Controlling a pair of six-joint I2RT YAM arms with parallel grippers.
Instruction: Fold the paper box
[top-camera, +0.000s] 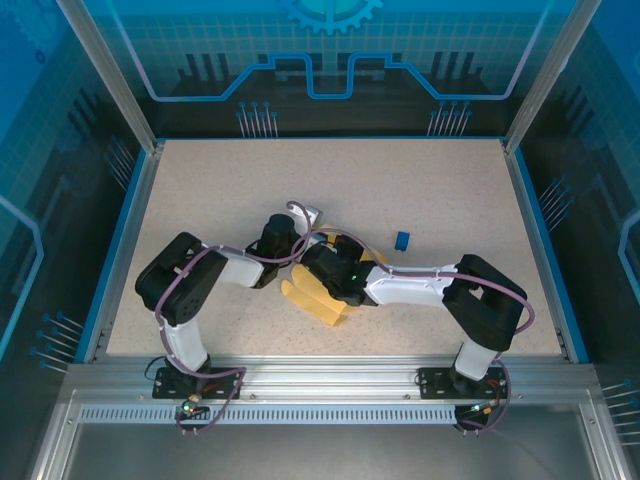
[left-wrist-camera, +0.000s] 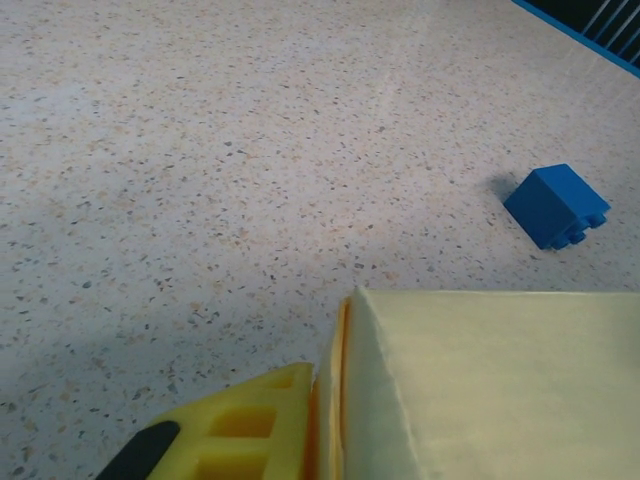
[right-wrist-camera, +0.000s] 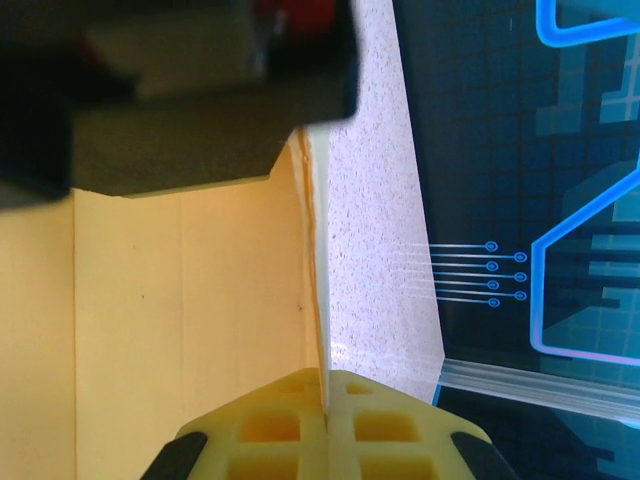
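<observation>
The paper box (top-camera: 325, 310) is pale yellow card and lies mid-table, where both arms meet over it. In the left wrist view a broad panel of the paper box (left-wrist-camera: 500, 390) rises at the right. One yellow finger (left-wrist-camera: 245, 430) presses against its thin doubled wall, and the other finger is hidden behind the card. My left gripper (left-wrist-camera: 335, 400) is closing on that wall. In the right wrist view an inner face of the paper box (right-wrist-camera: 180, 320) spreads to the left. My right gripper (right-wrist-camera: 326, 395) is shut on the standing card edge, pinched between both yellow fingertips.
A small blue block (top-camera: 402, 240) (left-wrist-camera: 555, 205) lies on the speckled table just right of the box. A dark arm body (right-wrist-camera: 180, 90) hangs close above the box. The blue table rim (top-camera: 540, 250) bounds the right side.
</observation>
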